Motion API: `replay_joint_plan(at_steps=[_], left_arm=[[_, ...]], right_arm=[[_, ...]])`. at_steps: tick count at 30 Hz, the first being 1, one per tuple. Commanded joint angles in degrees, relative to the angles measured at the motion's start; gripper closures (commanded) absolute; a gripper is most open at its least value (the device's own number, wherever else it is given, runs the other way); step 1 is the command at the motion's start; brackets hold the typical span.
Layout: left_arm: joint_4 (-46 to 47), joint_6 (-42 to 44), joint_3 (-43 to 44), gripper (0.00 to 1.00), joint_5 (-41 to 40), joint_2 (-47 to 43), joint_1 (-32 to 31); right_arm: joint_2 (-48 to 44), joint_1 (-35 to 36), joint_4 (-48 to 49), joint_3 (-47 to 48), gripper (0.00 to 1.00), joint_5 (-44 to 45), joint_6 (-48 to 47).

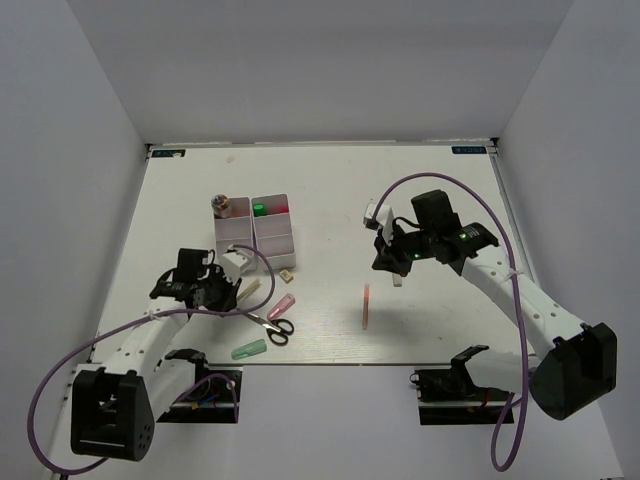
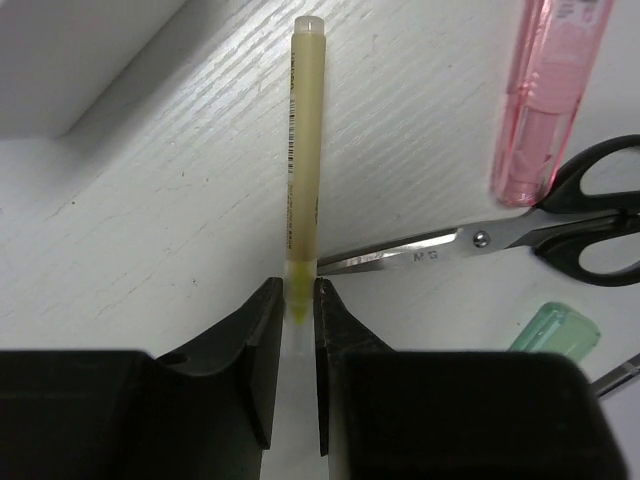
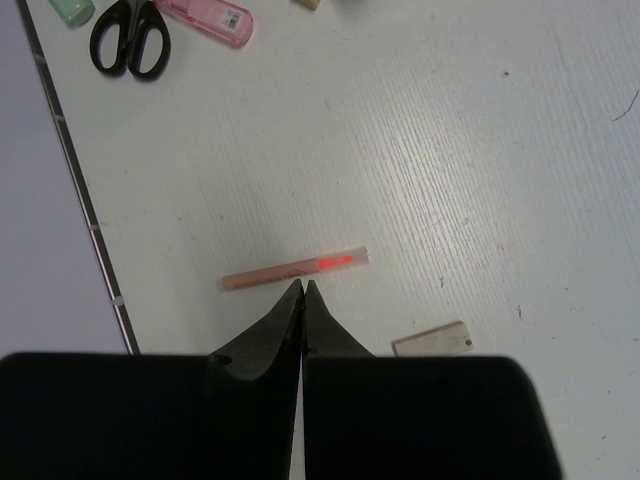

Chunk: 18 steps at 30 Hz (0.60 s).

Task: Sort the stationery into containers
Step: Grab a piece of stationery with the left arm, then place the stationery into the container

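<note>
A thin yellow stick (image 2: 303, 150) lies on the table (image 1: 440, 190) in front of the two white trays (image 1: 232, 250); it also shows from above (image 1: 253, 291). My left gripper (image 2: 296, 300) is shut on its near tip, low at the table (image 1: 238, 294). Black-handled scissors (image 2: 520, 235), a pink highlighter (image 2: 550, 95) and a pale green marker (image 2: 555, 330) lie just to its right. A thin pink stick (image 3: 293, 269) lies mid-table (image 1: 366, 306). My right gripper (image 3: 302, 285) is shut and empty, hovering above that stick (image 1: 393, 262).
The trays' far compartments hold a green item (image 1: 259, 209) and a red item (image 1: 281, 207). A brownish cylinder (image 1: 222, 205) stands in the left tray's far compartment. A tiny eraser (image 1: 287, 272) lies by the trays. A pale rectangular piece (image 3: 432, 339) lies near the pink stick.
</note>
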Motion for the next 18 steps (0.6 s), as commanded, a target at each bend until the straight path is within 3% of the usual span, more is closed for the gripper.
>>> replay_joint_plan(at_steps=[1,14,18], left_arm=[[-1.81,-1.71,2.85,0.99,2.44,-2.7,-0.53],[-3.83,-13.04,12.77,0.99,2.36,-5.25,-0.79],[-5.23,-12.71,18.04,0.99,2.36,-4.2,-0.61]], right_arm=[[-1.28,0.27,0.04,0.56,1.0,-1.52,-0.33],[-0.57,-0.34,0.04,0.56,1.0,-1.61,-0.41],[-0.14,-0.17,-0.05,0.64,1.0,-1.7,-0.5]])
